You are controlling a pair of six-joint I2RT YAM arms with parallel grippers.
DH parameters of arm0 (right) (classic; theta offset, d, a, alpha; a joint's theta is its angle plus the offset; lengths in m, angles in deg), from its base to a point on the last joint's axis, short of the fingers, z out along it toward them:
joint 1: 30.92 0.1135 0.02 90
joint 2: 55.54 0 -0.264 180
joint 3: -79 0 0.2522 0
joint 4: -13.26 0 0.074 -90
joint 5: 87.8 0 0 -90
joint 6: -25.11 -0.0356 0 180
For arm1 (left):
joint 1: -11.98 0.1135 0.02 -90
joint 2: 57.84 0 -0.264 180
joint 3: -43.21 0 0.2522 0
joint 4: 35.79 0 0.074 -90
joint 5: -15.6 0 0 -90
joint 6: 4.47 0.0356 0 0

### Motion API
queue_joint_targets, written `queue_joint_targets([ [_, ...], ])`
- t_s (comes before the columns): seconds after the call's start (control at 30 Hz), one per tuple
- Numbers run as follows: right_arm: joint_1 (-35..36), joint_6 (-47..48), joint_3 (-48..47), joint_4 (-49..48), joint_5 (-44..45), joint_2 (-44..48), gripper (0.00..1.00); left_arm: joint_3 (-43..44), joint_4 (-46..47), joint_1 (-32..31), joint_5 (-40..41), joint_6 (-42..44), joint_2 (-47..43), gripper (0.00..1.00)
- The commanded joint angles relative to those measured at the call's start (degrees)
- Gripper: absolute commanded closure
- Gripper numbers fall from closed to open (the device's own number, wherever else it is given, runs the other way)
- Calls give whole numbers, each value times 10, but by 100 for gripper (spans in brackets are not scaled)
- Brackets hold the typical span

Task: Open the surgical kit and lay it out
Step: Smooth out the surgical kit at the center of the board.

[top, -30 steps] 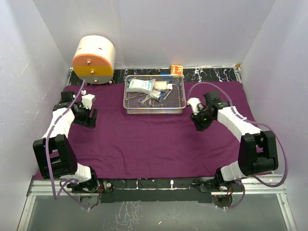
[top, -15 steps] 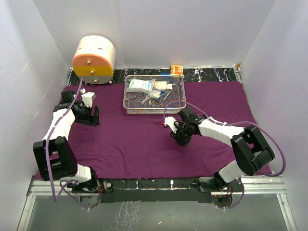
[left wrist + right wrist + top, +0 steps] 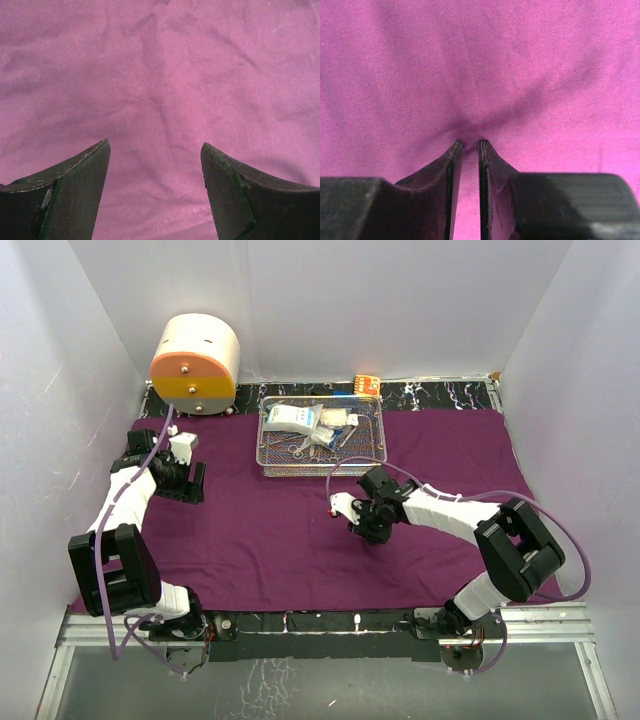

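Right gripper (image 3: 349, 514) shifted slightly left over purple cloth wrap (image 3: 270, 545) since half second ago. Fingers (image 3: 451, 162) nearly closed, cloth pucker pinched at tips. Right arm stretched low, forearm angled toward centre. Left gripper (image 3: 155, 145) held wide apart above cloth near left edge, nothing gripped. One wire-mesh tray (image 3: 320, 471) set on cloth's far middle, packets and instruments inside. One drum (image 3: 195, 362) at far-left corner.

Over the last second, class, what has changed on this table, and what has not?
The right gripper swung leftward from the right side to the middle of the purple cloth, near the wire-mesh tray, and now pinches a pucker of cloth. The left gripper, open, barely moved; the tray and its contents stayed put.
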Motion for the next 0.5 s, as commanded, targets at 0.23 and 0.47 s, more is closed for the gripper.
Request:
queue_joint_targets([
  [0.23, 13, 5, 7, 99, 56, 19, 83, -10, -15, -3, 28, 38, -4, 27],
  [0.47, 13, -13, -53, 117, 51, 49, 80, -20, -5, -3, 31, 50, -21, 26],
])
